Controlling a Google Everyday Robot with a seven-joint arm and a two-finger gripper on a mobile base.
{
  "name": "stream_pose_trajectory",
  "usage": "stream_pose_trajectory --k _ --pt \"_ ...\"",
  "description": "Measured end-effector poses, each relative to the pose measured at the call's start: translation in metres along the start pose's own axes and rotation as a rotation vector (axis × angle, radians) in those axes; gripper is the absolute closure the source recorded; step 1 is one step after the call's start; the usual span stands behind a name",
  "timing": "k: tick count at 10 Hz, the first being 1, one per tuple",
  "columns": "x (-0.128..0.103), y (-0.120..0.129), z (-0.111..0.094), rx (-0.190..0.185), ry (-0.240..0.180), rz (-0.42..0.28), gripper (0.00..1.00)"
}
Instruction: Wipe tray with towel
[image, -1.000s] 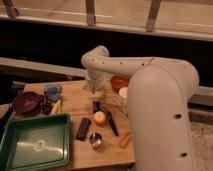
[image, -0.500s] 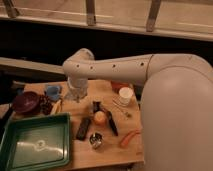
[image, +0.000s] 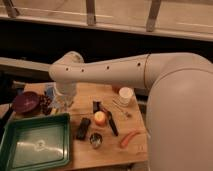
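Observation:
A green tray sits at the front left of the wooden table. A small pale thing lies in its middle; I cannot tell whether it is the towel. My white arm reaches from the right across the table to the left. The gripper hangs down just beyond the tray's far right corner, beside a blue cup.
A maroon bowl stands left of the gripper. An orange fruit, a black tool, a black block, a metal cup, an orange stick and a white cup lie right of the tray.
The arm has swung left across the table. The gripper has moved from the middle of the table to the tray's far right corner.

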Motion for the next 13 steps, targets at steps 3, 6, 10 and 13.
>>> stream_pose_trajectory --k 3,6,10,13 --pt "0.0 0.002 0.0 -0.001 0.001 -0.004 1.0" --pt "-0.001 0.011 0.007 -0.017 0.027 -0.049 1.0" --pt "0.017 0.085 0.036 -0.074 0.105 -0.179 1.0" --pt "0.047 0.149 0.07 -0.149 0.202 -0.262 1.0"
